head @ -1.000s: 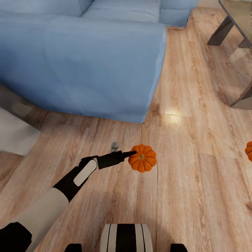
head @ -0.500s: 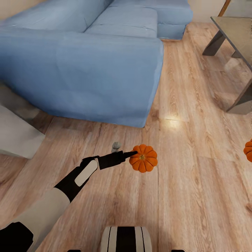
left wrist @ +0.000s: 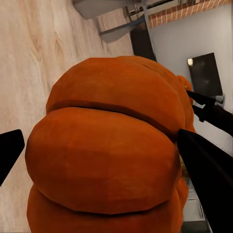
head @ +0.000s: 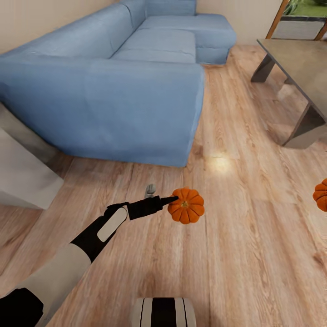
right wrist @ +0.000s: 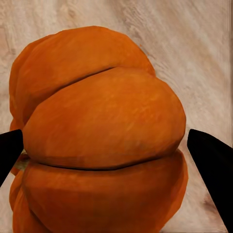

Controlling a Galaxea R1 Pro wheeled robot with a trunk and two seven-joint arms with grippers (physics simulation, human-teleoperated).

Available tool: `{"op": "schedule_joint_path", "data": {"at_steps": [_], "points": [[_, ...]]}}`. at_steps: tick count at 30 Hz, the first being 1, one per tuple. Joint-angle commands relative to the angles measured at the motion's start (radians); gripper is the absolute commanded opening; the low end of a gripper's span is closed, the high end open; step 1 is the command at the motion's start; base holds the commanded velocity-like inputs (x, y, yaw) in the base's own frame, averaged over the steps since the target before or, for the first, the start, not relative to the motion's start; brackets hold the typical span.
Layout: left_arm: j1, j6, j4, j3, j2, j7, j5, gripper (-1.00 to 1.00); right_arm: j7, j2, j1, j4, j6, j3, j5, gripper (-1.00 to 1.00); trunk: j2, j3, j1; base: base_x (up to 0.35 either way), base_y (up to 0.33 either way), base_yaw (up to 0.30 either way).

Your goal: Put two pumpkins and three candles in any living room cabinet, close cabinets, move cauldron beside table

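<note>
Each tool is clamped on a small bright orange ribbed pumpkin, the left tool [head: 170, 200] carrying its pumpkin [head: 185, 205] over the wood floor just off the blue fabric sofa's [head: 113, 86] corner, the right tool [right wrist: 116, 148] gripping the other pumpkin [right wrist: 99, 136], apparently so both reach a cabinet together.

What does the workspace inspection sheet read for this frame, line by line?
Surface: wood plank floor, with a bright glare patch ahead.
Job's things: one pumpkin at the left tool's tip, another pumpkin at the head view's right edge; table at far right.
Clutter: nothing seen.
Grippers: left tool has a finger on each side of a pumpkin; right tool likewise has a pumpkin between its fingers.
Cables: nothing seen.
Surroundings: blue sofa ahead left, pale block at left edge.
</note>
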Motion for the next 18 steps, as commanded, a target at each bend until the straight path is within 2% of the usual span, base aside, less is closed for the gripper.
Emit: {"op": "schedule_joint_path", "data": {"at_steps": [1, 18], "points": [[0.000, 0.000, 0.000, 0.000, 0.000, 0.000, -0.001, -1.00, 0.000, 0.001, 0.000, 0.000, -0.001, 0.000, 0.001, -1.00, 0.000, 0.005, 0.000, 0.000, 0.000, -0.243], [0.000, 0.000, 0.001, -0.008, -0.002, 0.000, -0.001, -1.00, 0.000, 0.001, 0.000, 0.000, -0.001, 0.000, 0.001, -1.00, 0.004, 0.086, -0.008, 0.000, 0.000, -0.244]]}}
